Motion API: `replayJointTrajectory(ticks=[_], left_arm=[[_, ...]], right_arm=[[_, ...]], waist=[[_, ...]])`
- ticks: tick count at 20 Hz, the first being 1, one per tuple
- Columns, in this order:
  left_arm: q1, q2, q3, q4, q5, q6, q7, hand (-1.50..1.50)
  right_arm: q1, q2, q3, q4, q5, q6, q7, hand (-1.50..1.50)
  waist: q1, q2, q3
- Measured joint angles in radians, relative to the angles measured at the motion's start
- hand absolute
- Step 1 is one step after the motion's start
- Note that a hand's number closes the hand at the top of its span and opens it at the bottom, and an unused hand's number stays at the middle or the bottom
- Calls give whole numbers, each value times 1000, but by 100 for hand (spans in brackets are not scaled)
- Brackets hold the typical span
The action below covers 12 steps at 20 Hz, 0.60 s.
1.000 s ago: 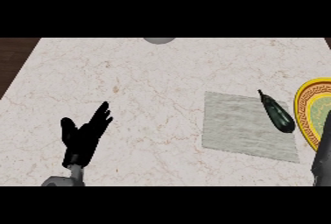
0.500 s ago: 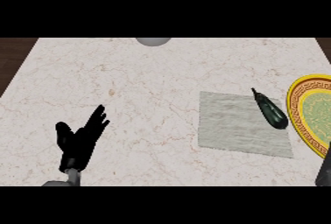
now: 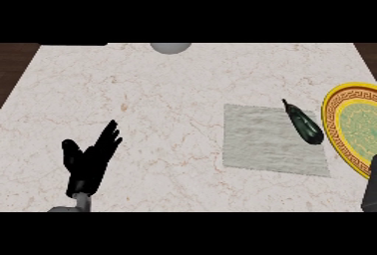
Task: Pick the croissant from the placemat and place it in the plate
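A dark, elongated thing with a thin stem (image 3: 302,124), looking more like an eggplant than a croissant, lies tilted on the right edge of the grey placemat (image 3: 269,142). Just to its right sits the yellow-rimmed plate (image 3: 340,102) with a green patterned centre, cut off by the view's edge. My left hand (image 3: 88,162) rests open at the lower left, fingers up, far from the placemat. Only a dark sliver of my right arm or hand (image 3: 370,187) shows at the lower right edge, below the plate.
The marble counter (image 3: 162,99) spans the view. A grey round object (image 3: 171,47) pokes in at the far edge. Dark wood (image 3: 15,64) shows beyond the counter's left side.
The whole scene has slid a little leftward in view, showing more of the plate. My right arm has sunk toward the lower right corner. The dark thing stays on the placemat.
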Motion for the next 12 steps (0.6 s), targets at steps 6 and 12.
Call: replayJointTrajectory(ticks=[6,12], left_arm=[[6,0,2,0,-2,-6,-7,0],[2,-3,4,3,-2,-4,8,0]], right_arm=[[27,-74,45,142,-264,-166,-188,-150],[44,-58,110,88,-418,-325,-310,-150]], waist=[[-3,-2,0],[-8,-6,-1]])
